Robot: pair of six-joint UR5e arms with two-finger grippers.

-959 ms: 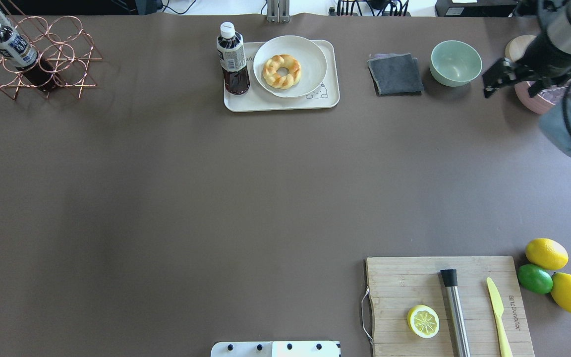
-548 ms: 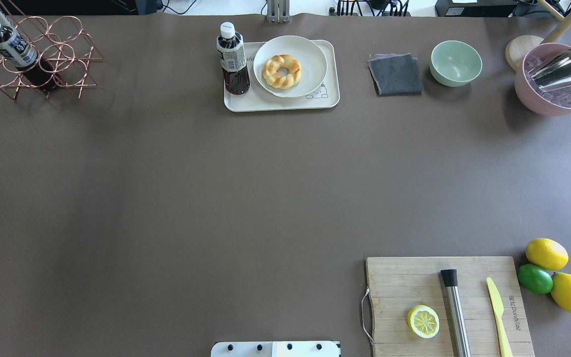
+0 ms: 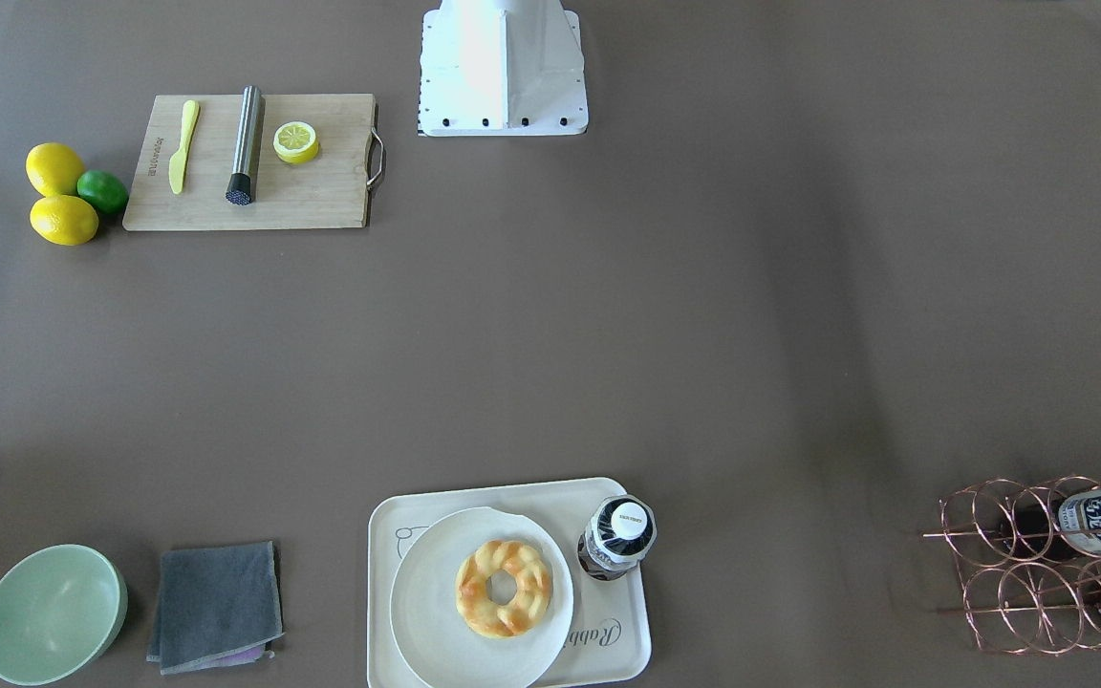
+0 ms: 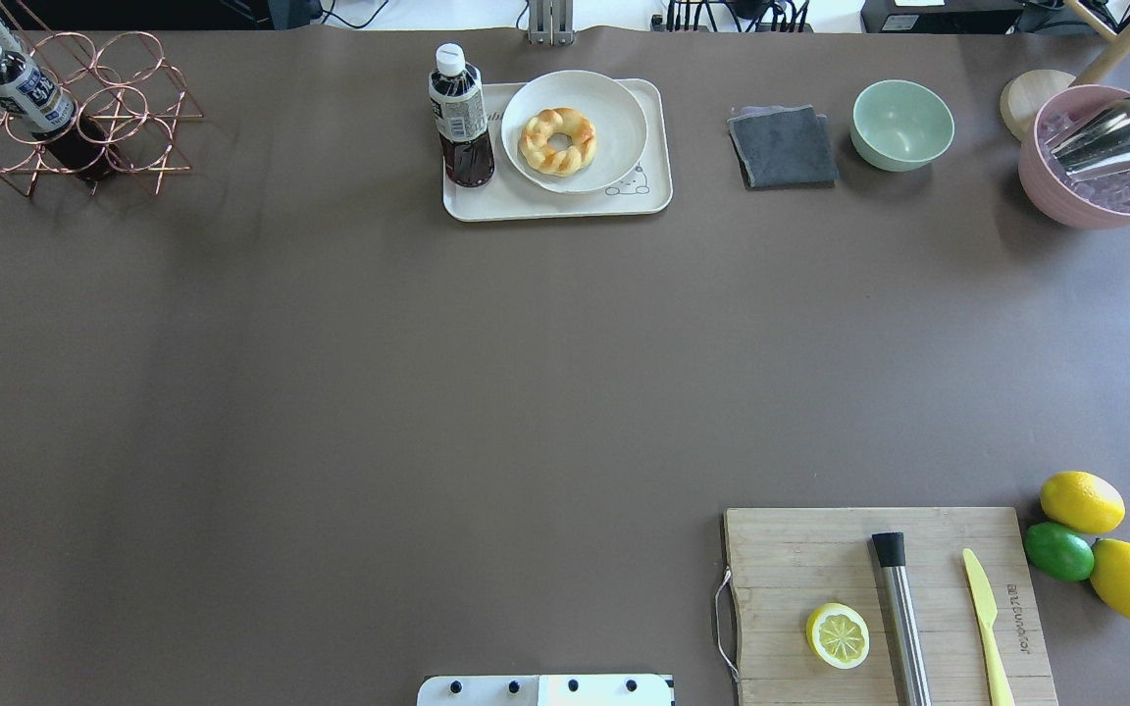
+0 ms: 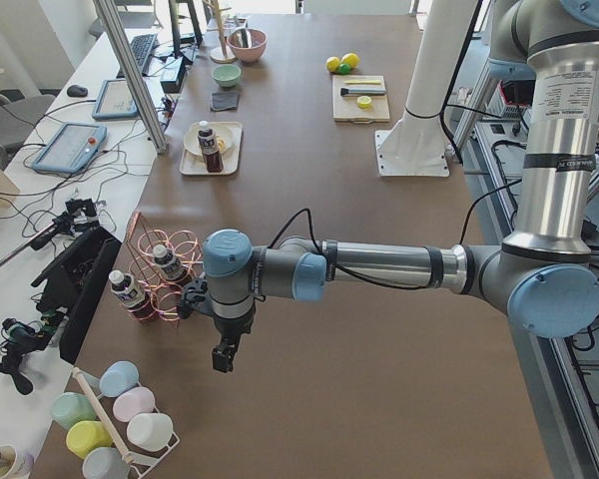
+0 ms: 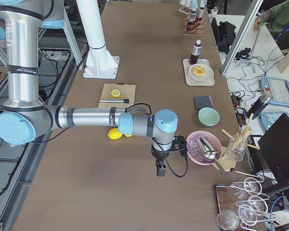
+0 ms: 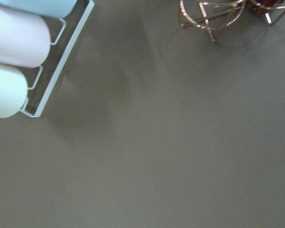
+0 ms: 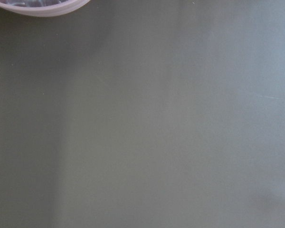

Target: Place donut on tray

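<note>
One donut (image 4: 557, 141) lies on the round plate (image 4: 618, 108), which sits on the tray (image 4: 555, 206); a dark bottle (image 4: 460, 123) stands upright on the tray just beside the plate. Both arms hang over the worktop (image 4: 428, 392), well apart from the tray, the left gripper (image 5: 223, 357) off one end and the right gripper (image 6: 160, 171) off the other. Whether either gripper is open or closed cannot be told.
</note>
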